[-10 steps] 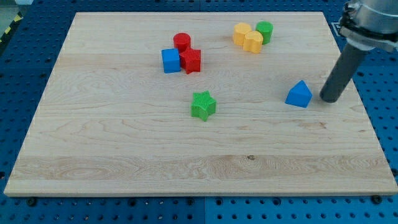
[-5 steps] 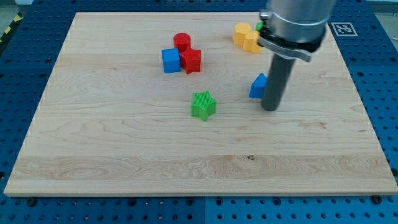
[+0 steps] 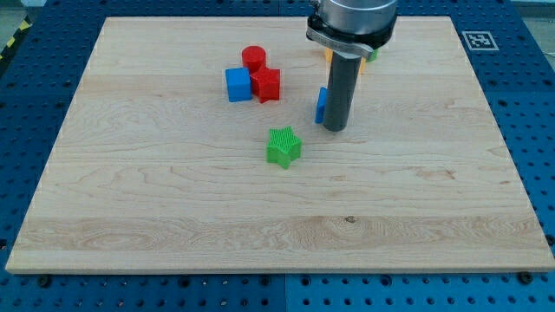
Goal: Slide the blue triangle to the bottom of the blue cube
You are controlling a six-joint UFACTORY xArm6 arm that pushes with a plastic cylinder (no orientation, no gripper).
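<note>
The blue triangle [image 3: 320,104] lies near the board's upper middle, mostly hidden behind my rod; only a thin blue sliver shows at the rod's left side. My tip [image 3: 336,128] rests on the board against the triangle's right side. The blue cube [image 3: 237,85] sits to the view's upper left, well left of the triangle, touching a red block [image 3: 266,84] on its right.
A red cylinder [image 3: 253,58] stands just above the blue cube and red block. A green star [image 3: 283,146] lies below and left of my tip. Yellow and green blocks at the top are mostly hidden behind the arm. The wooden board [image 3: 173,208] lies on a blue pegboard.
My rod has swept from the view's right toward the left, pushing the blue triangle left and slightly up. The other blocks have not moved.
</note>
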